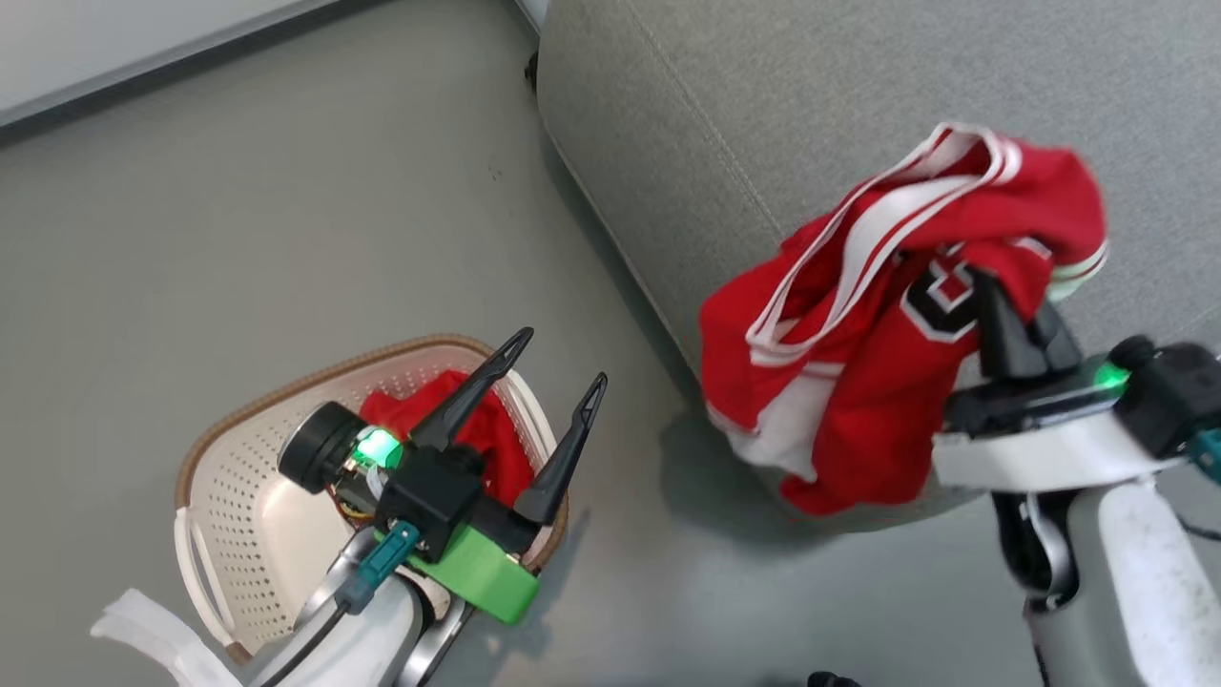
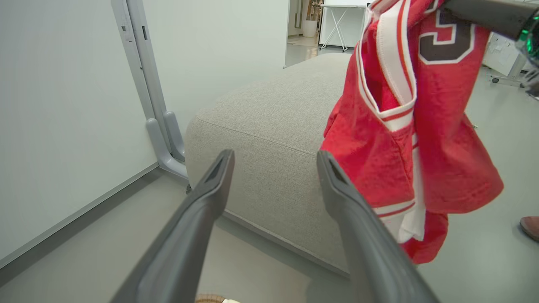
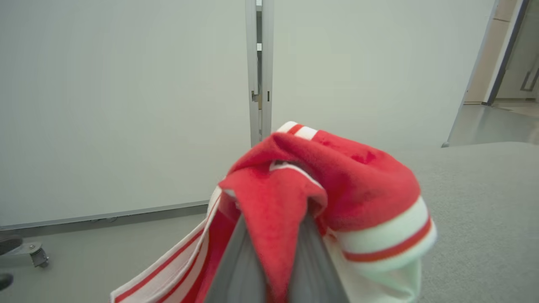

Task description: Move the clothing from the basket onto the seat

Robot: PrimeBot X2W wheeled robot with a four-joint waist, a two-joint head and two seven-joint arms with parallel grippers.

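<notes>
Red jersey [image 1: 887,324] clamped between closed fingers of right gripper [image 1: 1016,315], hung at near edge of grey seat [image 1: 763,95], left gripper [image 1: 562,357] held wide and empty over basket [image 1: 238,458] at left, red garment [image 1: 486,429] seen inside

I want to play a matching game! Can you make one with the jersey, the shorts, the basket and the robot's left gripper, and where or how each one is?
Things:
1 jersey
2 shorts
3 basket
4 left gripper

Where or how:
a standing on the floor
b open wide
c held up by the right gripper
d lying inside the basket

Pairs: 1-c, 2-d, 3-a, 4-b
</notes>
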